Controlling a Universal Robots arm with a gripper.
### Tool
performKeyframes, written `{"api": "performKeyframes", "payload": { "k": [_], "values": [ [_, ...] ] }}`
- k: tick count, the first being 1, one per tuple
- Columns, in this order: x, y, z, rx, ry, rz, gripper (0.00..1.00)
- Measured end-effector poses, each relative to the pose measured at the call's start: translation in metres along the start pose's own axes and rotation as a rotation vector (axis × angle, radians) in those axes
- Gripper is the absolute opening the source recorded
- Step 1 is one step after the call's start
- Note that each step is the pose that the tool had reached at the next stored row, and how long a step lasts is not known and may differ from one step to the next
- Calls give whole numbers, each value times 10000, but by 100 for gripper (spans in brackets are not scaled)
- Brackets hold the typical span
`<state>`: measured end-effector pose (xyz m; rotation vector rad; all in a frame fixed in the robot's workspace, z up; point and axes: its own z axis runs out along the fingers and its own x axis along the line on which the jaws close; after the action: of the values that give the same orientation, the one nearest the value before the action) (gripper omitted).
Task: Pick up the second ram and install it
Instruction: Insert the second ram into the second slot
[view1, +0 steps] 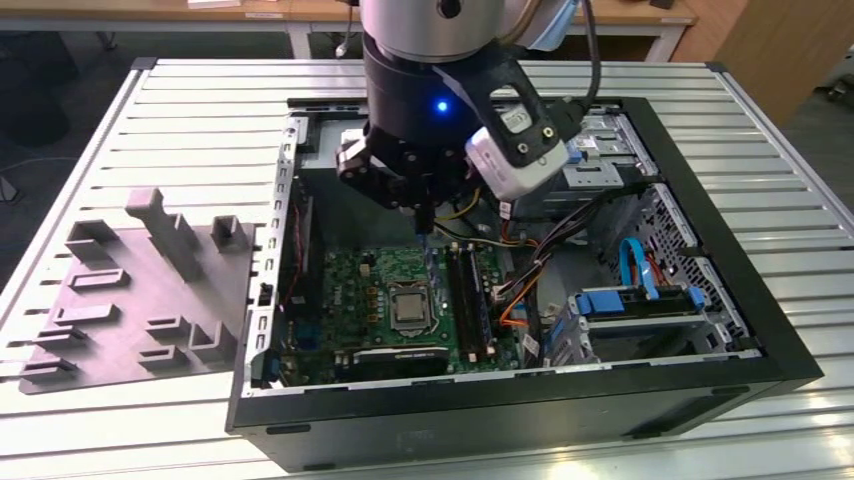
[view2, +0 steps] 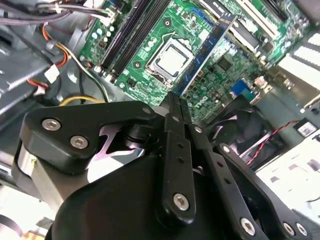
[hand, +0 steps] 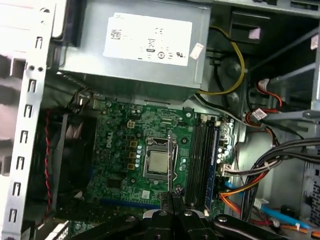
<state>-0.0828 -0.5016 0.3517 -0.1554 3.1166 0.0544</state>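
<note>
Hand (view2: 173, 98) clamping second ram (view2: 207, 52), above motherboard (hand: 120, 150)

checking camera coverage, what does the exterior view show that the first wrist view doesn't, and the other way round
Exterior view's extras: the grey tray lying on the slatted table, on the exterior view's left.
First wrist view's extras: the power supply's white label.
Shared: the motherboard with its CPU socket, and the gripper, shut on the ram above the board.
</note>
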Motion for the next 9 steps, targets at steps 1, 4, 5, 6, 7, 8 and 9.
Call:
{"api": "performKeyframes", "payload": {
  "k": [1,4,5,6,7,8,9],
  "values": [
    [0,0,2,4,-6,179,11],
    [0,0,7,16,-25,736,11],
    [0,0,8,20,-31,914,11],
    [0,0,10,24,-37,1095,11],
    [0,0,11,28,-43,1275,11],
    [0,0,13,33,-49,1469,11],
    [1,0,14,36,-55,1645,11]
  ]
}}
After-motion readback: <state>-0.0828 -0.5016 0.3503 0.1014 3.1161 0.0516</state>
